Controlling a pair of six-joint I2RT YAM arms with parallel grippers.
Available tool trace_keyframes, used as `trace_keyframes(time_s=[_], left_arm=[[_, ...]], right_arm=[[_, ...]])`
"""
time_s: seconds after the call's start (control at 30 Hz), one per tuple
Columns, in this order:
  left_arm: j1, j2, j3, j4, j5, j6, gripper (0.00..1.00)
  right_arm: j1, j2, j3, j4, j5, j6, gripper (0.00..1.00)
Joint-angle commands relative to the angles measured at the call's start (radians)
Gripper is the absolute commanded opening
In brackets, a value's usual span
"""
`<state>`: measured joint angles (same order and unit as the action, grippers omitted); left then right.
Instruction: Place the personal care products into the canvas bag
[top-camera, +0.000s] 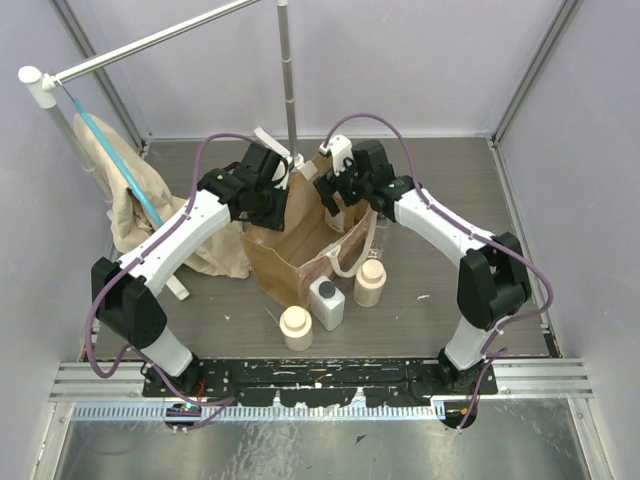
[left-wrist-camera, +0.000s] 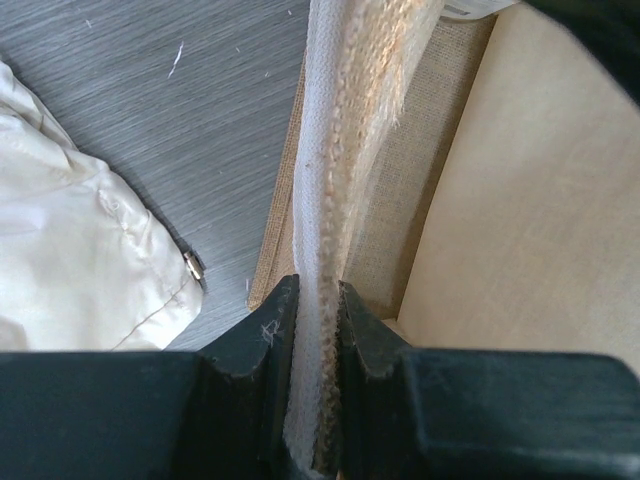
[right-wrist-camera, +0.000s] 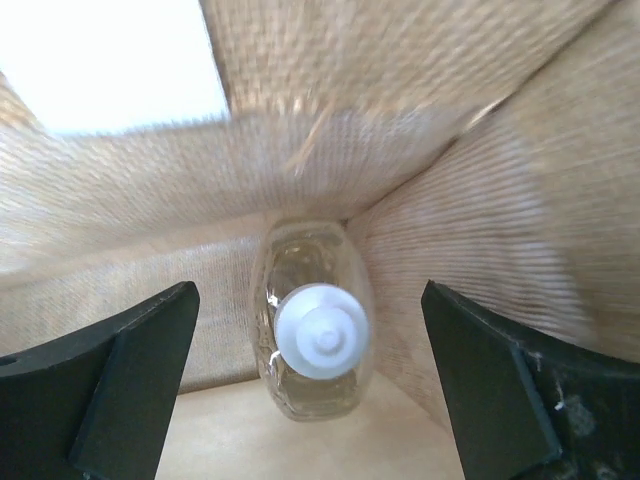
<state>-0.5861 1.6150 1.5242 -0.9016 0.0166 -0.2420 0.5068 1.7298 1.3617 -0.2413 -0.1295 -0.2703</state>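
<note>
The canvas bag (top-camera: 290, 255) sits in the middle of the bench (top-camera: 440, 270), between the two arms, with its mouth open upward and a cream loop handle (top-camera: 352, 262) draped over its near right edge. The left fingers (left-wrist-camera: 268, 335) are pressed almost together, pinching the bag's rim where a cream webbing strip (left-wrist-camera: 320, 200) runs along the woven edge (in the left wrist view the strip rises straight up out of the pinch). The right fingers (right-wrist-camera: 140, 370) are spread wide and reach down into the bag's open mouth, holding nothing. Between them, touching neither, the slim clear bottle (right-wrist-camera: 315, 335) sits on the bag's pale floor, its white cap toward the camera, tucked into a corner of the woven walls. Three other products stand upright on the bench outside the bag, just on its near side. A cream round bottle (top-camera: 296, 327) with a beige cap is at the near left. A white square bottle (top-camera: 326, 302) with a dark cap is just beside it to the right. A second cream round bottle (top-camera: 370, 283) is farther right, next to the loop handle. At the left of the bench a beige cloth (top-camera: 130, 215) with a blue strap (top-camera: 115, 160) hangs from a white rail (top-camera: 150, 40) and pools on the surface, well apart from the bottles.
</note>
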Motion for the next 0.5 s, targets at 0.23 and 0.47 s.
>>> trace_keyframes(time_s=[0.23, 0.47], left_arm=[[-0.001, 0.03, 0.032, 0.005, 0.015, 0.015, 0.04], [0.0, 0.029, 0.029, 0.011, 0.01, 0.019, 0.04]], right_arm=[[0.003, -0.208, 0.23, -0.06, 0.025, 0.132, 1.0], [-0.025, -0.199, 0.388, -0.343, 0.317, 0.255, 1.0]])
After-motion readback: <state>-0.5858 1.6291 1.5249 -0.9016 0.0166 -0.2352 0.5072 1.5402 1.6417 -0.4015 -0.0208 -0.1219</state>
